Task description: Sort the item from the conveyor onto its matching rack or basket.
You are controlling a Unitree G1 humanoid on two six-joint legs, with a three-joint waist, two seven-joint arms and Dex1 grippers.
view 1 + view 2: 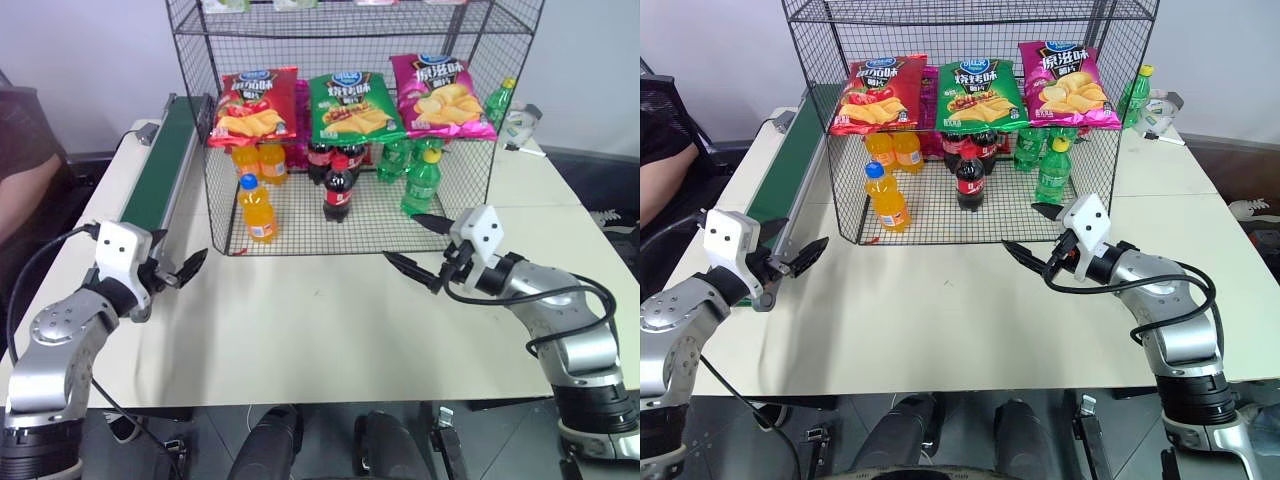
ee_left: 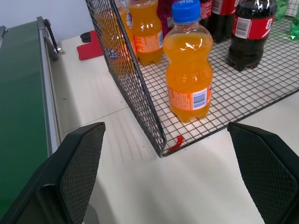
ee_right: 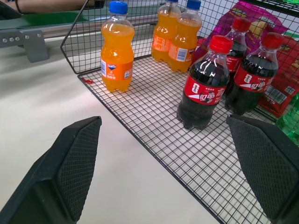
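3 orange soda bottles (image 1: 258, 208) upright in rack (image 1: 222, 205), caps up, both pincers (image 1: 187, 268) (image 1: 418, 245) open, empty.

orange soda bottle (image 1: 258, 209) upright in rack (image 1: 470, 130), conveyor (image 1: 160, 165) left of it

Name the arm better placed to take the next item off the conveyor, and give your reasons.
Left, most likely. The left hand hangs open right beside the conveyor on the robot's left. The right hand, also open, sits across the table in front of the black wire rack, farther from the belt.
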